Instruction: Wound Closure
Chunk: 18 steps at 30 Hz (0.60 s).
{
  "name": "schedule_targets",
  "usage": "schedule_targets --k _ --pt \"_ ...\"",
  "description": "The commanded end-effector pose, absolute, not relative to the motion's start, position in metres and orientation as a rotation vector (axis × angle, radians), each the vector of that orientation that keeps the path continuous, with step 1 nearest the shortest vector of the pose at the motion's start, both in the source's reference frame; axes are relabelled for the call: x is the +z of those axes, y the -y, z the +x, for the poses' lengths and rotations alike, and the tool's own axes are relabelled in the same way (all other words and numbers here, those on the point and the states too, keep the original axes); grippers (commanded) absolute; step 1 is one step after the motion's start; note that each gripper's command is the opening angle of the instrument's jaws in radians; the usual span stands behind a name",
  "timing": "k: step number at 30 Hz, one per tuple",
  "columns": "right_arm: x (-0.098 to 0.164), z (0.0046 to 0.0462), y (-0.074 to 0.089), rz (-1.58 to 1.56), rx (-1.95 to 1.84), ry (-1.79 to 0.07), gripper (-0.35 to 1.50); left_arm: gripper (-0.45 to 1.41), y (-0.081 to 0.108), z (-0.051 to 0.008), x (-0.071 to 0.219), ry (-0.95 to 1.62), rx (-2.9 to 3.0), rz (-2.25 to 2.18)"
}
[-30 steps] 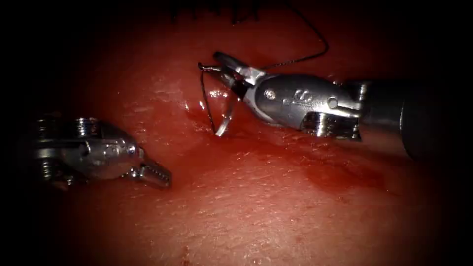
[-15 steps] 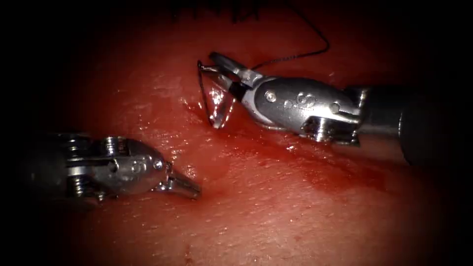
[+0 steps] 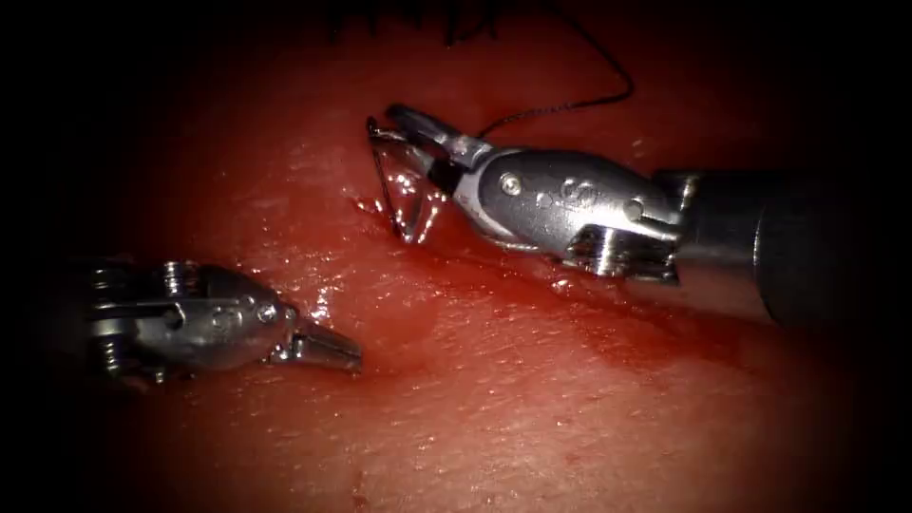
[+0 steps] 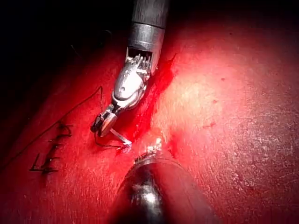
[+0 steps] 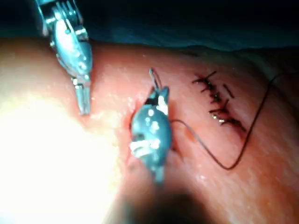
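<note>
The tissue (image 3: pixel 532 399) carries everything here, and its surface is wet with red fluid (image 3: pixel 608 323) along the cut (image 3: pixel 446 256). A thin dark thread (image 3: pixel 570 103) lies on it in a loop, and a row of stitches (image 5: pixel 219 102) sits near the thread.

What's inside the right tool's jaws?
The right tool is shut on the needle near its thread end. The curve hangs down with its tip at the tissue; whether it has entered is hidden. The thread trails away. The left tool holds nothing.
</note>
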<state>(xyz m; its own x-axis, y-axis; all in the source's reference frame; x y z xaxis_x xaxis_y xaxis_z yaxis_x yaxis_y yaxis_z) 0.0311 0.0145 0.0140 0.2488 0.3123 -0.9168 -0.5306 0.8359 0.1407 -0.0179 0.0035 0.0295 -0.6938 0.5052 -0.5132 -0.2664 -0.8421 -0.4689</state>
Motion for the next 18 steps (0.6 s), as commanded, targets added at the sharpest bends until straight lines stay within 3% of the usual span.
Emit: schedule_targets --k 1,18 --pt "0.0144 0.0316 -0.0144 -0.208 0.588 -1.191 -0.35 -0.35 -0.0034 -0.0184 0.0301 0.498 2.483 -0.909" --pt "0.0138 0.0308 -0.0151 -0.138 0.738 -1.219 -0.35 -0.38 -0.0046 -0.0176 0.0299 0.387 2.429 -0.959"
